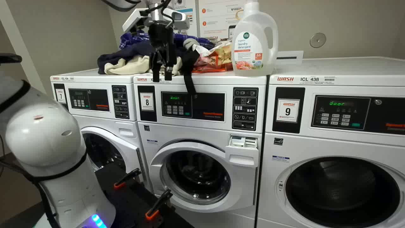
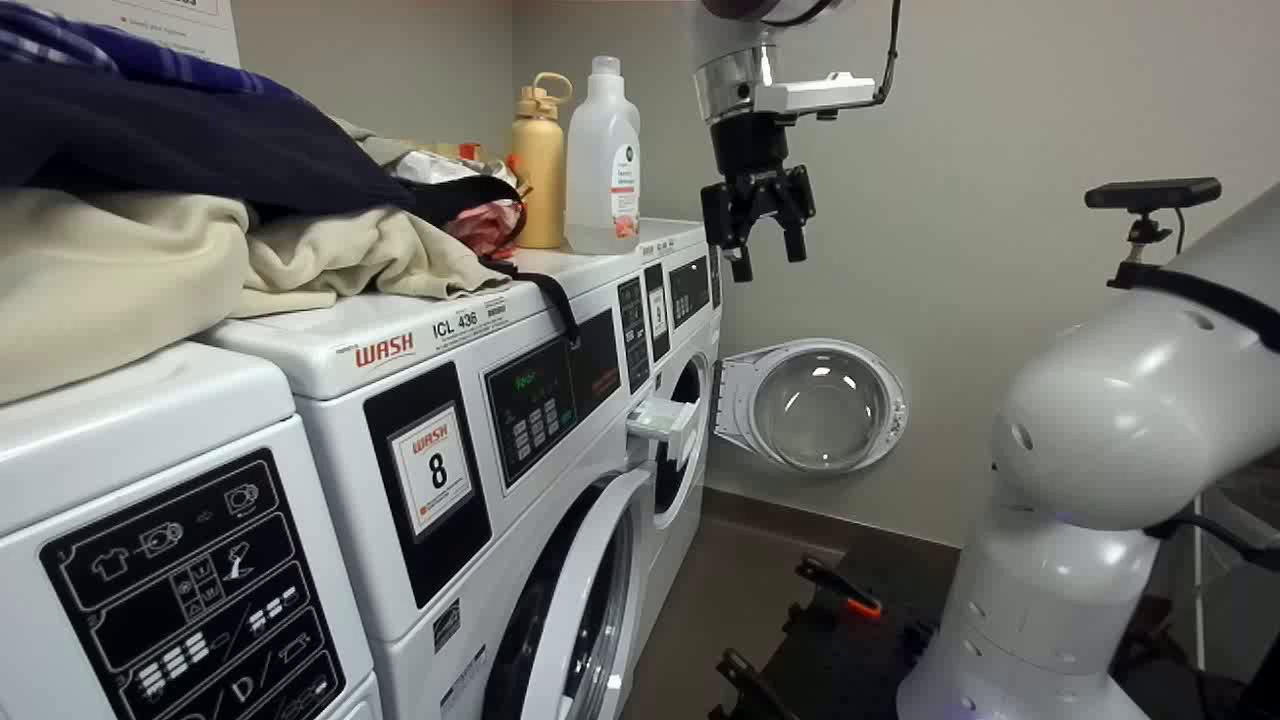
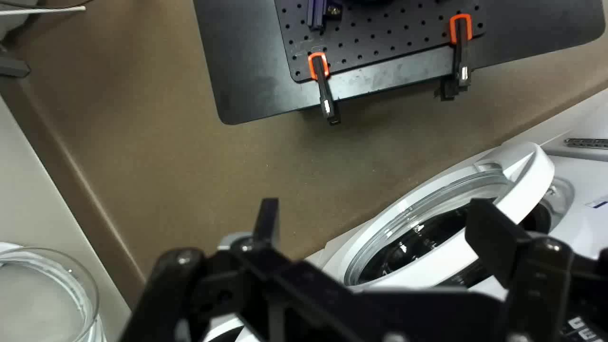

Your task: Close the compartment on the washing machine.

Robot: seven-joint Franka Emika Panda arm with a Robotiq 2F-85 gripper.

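Below my black two-fingered gripper (image 2: 768,258), a white plastic detergent drawer (image 1: 243,156) juts from the white front-load washing machine (image 1: 199,128), above its round dark glass door (image 1: 197,177), which stands ajar. My jaws are spread, holding nothing. I judge an off-centre shove could skew and jam the drawer; a low approach could knock that door, and the dangling flat black strap (image 1: 189,81) could snag me. The white card (image 1: 146,101) reads "WASH 8", the green display (image 1: 175,98) "door", the translucent plastic jug (image 1: 253,41) "organic laundry detergent".
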